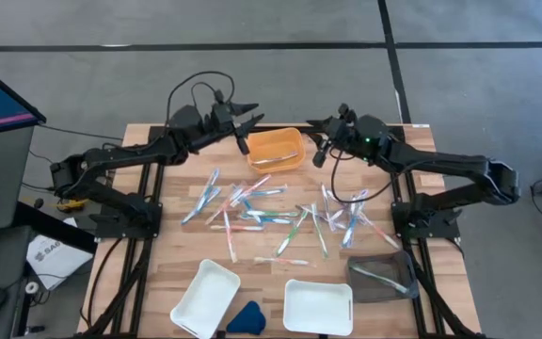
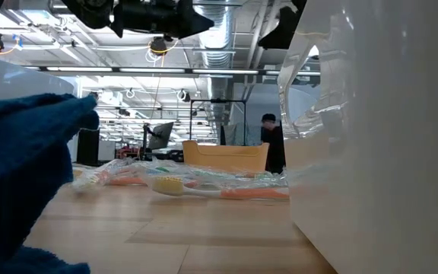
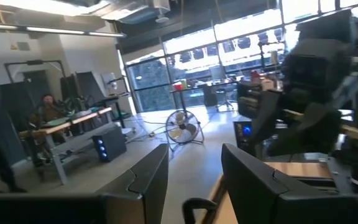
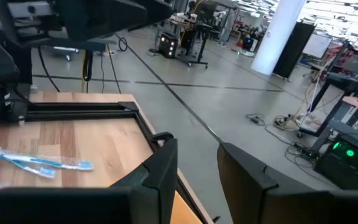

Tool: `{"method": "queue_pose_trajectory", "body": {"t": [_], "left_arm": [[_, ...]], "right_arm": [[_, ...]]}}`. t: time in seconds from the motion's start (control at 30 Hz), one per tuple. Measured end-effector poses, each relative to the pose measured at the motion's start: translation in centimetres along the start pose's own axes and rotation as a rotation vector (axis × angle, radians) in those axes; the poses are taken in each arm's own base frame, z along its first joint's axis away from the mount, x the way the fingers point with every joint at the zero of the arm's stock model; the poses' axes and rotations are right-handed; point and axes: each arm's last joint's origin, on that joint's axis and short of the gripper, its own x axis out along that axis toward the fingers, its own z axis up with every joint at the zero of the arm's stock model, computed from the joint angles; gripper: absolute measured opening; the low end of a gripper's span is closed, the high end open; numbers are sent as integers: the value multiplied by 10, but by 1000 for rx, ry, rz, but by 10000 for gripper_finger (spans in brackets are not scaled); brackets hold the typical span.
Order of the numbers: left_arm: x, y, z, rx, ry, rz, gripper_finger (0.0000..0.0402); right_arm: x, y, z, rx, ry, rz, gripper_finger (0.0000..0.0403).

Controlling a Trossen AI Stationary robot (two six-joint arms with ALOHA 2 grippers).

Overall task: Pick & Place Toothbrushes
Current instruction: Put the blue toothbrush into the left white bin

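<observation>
Several toothbrushes (image 1: 271, 217) in blue, green, pink and clear plastic lie scattered flat on the middle of the wooden table (image 1: 158, 254); the low view shows them too (image 2: 204, 187). One more lies in a dark grey tray (image 1: 382, 275) at the near right. My left gripper (image 1: 249, 121) hovers high over the far edge, left of an orange tray (image 1: 276, 149), open and empty (image 3: 194, 171). My right gripper (image 1: 314, 123) hovers right of that tray, also open and empty (image 4: 197, 158). A blue toothbrush (image 4: 39, 163) lies on the wood on the near side of it.
Two white trays (image 1: 205, 297) (image 1: 318, 306) and a dark-blue wedge (image 1: 246, 318) stand along the near edge; the wedge (image 2: 21, 175) and a white tray (image 2: 386, 137) block much of the low view. A person (image 2: 271, 141) stands in the room behind.
</observation>
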Motion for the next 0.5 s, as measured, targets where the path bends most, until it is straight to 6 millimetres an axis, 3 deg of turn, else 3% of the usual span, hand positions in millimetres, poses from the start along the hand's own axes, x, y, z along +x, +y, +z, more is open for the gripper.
{"method": "queue_pose_trajectory", "body": {"t": [0.23,0.5], "left_arm": [[0,-7,-1,-5,26,-28,145],[-1,-22,0,-12,42,-59,145]], "right_arm": [[7,13,-4,-4,15,43,107],[-13,29,11,12,56,131,107]]}}
